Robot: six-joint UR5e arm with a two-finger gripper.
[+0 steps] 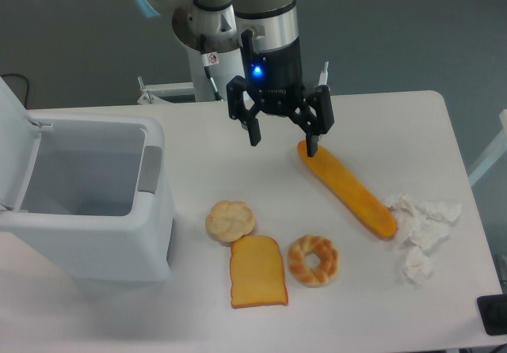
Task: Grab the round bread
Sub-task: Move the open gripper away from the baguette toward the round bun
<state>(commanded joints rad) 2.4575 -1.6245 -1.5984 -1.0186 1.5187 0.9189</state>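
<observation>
We see a broad white table (238, 131) against a grey-blue wall (396, 28). At left sits a white plastic bin (119, 234), lid open. Our black two-finger gripper (283, 142) hangs with jaws apart over the far middle, fingertips high above a long orange baguette (348, 191). The pale cream round bread (230, 220) lies nearer, touching a square orange toast slice (257, 271), beside a golden twisted ring (314, 260). Crumpled white tissue (420, 226) lies right.

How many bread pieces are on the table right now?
4. The round bread lies beside the bin; the toast touches it in front; the ring sits right of the toast; the long loaf runs diagonally below the open gripper. The bin's interior is partly hidden.
</observation>
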